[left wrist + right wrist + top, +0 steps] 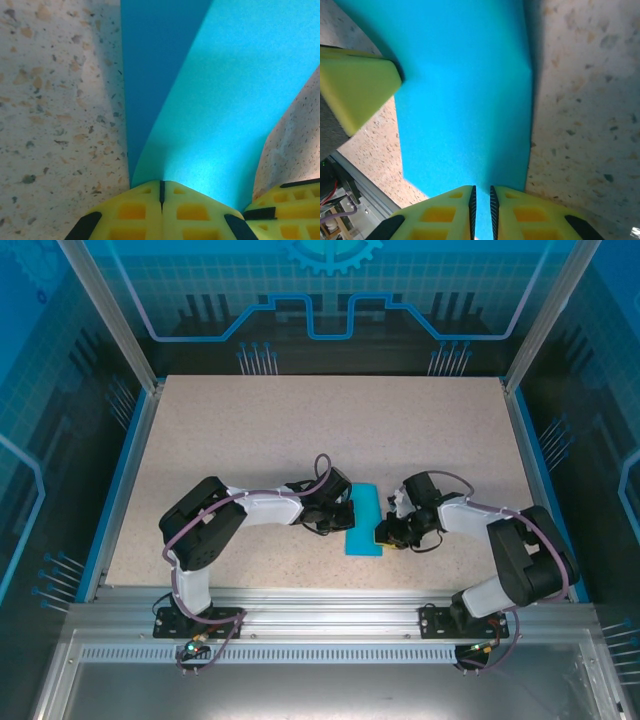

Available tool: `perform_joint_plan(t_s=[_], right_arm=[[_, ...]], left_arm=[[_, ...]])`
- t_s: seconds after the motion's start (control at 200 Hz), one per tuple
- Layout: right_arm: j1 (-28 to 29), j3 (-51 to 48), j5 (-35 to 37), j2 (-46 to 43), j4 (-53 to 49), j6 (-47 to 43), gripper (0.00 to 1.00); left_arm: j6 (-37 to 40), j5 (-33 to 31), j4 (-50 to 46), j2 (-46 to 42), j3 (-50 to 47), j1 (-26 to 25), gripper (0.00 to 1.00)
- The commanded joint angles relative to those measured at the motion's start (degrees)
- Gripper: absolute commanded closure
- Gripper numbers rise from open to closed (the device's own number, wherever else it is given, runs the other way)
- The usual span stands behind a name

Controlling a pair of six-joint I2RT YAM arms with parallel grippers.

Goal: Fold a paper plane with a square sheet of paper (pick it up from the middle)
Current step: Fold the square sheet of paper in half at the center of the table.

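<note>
The teal-blue square sheet of paper (365, 520) lies on the speckled table between my two grippers, folded over into a narrow strip. My left gripper (346, 519) is at its left edge. In the left wrist view its jaws (161, 186) are shut on a lifted lighter flap of the sheet (225, 100), with a darker shaded layer (150, 60) flat beneath. My right gripper (385, 534) is at the strip's near right edge. Its fingertips (481, 192) stand a narrow slit apart over the flat sheet (465, 100), and teal shows through the gap.
The speckled tabletop (300, 430) extends all round the sheet. A metal rail (330, 605) runs along the near edge and blue walls (120, 470) border the sides. The other arm's yellow finger (355, 90) touches the sheet's edge in the right wrist view.
</note>
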Motion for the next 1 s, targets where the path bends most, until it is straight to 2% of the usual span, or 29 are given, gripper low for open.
perform_joint_plan(t_s=[0.0, 0.095, 0.445, 0.555, 0.8, 0.995], right_arm=[[0.73, -0.73, 4.18, 2.87, -2.33, 1.63, 0.82], [0.73, -1.02, 6.61, 3.52, -2.98, 2.03, 0.82], [1.96, -2.29, -0.44, -8.16, -3.98, 0.49, 0.81], [3.1, -3.39, -0.88, -7.33, -2.78, 0.84, 0.8], [3.36, -4.57, 5.23, -0.45, -2.64, 2.56, 0.82], [3.55, -3.81, 4.21, -5.4, -4.42, 2.15, 0.81]], left_arm=[[1.82, -0.16, -5.44, 1.29, 0.26, -0.93, 1.0], [1.93, -0.16, -5.54, 1.38, 0.22, -0.93, 1.0], [1.99, 0.09, -5.45, 1.38, 0.34, -0.89, 1.0], [2.01, 0.17, -5.45, 1.38, 0.48, -0.98, 1.0], [1.97, 0.18, -5.38, 1.2, 0.33, -1.02, 1.0], [2.17, 0.12, -5.68, 0.98, 0.35, -1.03, 1.0]])
